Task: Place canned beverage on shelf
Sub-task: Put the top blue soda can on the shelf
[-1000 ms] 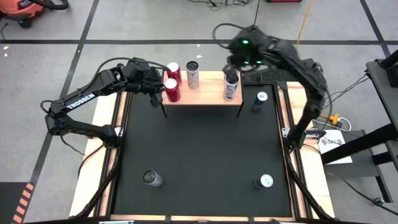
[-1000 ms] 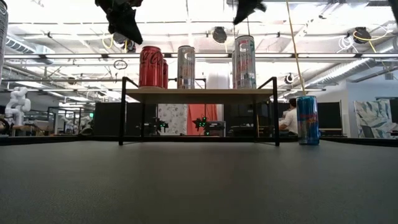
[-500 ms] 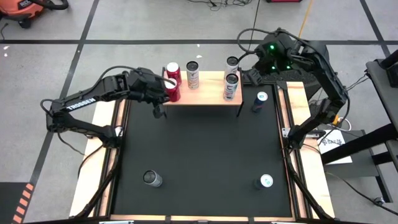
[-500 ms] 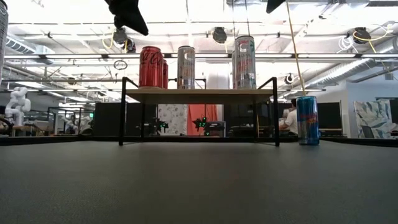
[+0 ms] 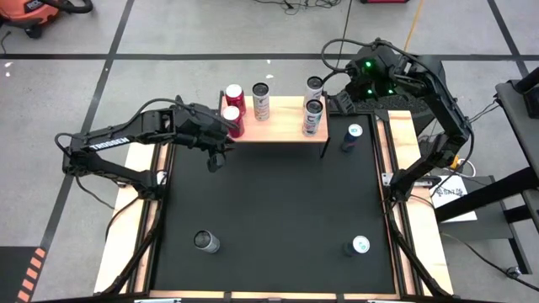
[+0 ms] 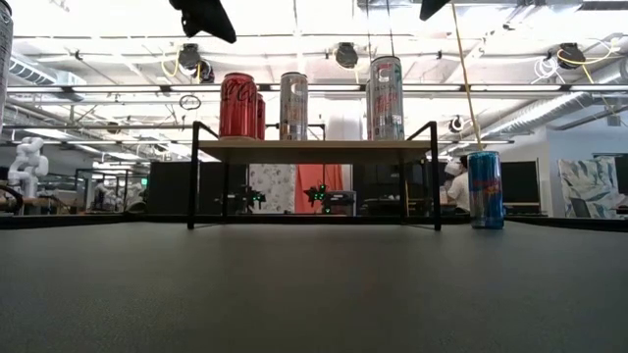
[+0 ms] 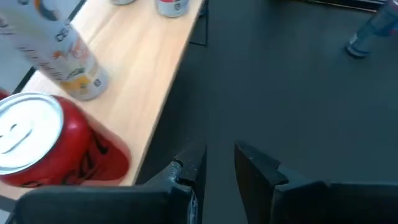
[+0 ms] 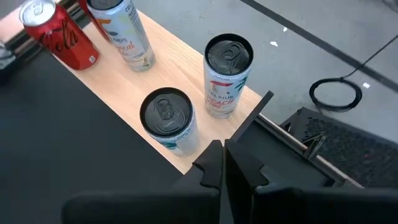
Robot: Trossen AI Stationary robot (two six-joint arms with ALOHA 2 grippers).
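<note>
While both arms are hovering with jaws empty, the left slightly open and the right closed, left gripper (image 7: 214, 163) is risking toppling the red can (image 7: 43, 146) just beside it on the shelf (image 7: 146, 81); right gripper (image 8: 224, 163) is hanging near two cans.

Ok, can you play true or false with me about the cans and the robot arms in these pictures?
1. Five cans stand on the shelf. True: two red, three silver.
2. The blue can is on the shelf. False: it stands on the black mat beside the shelf.
3. The left gripper is holding the red cola can. False: it is slightly open and empty, beside that can, over the mat.
4. The right gripper is shut and holds nothing. True.
5. Every can is already on the shelf. False: three cans are on the mat.
</note>
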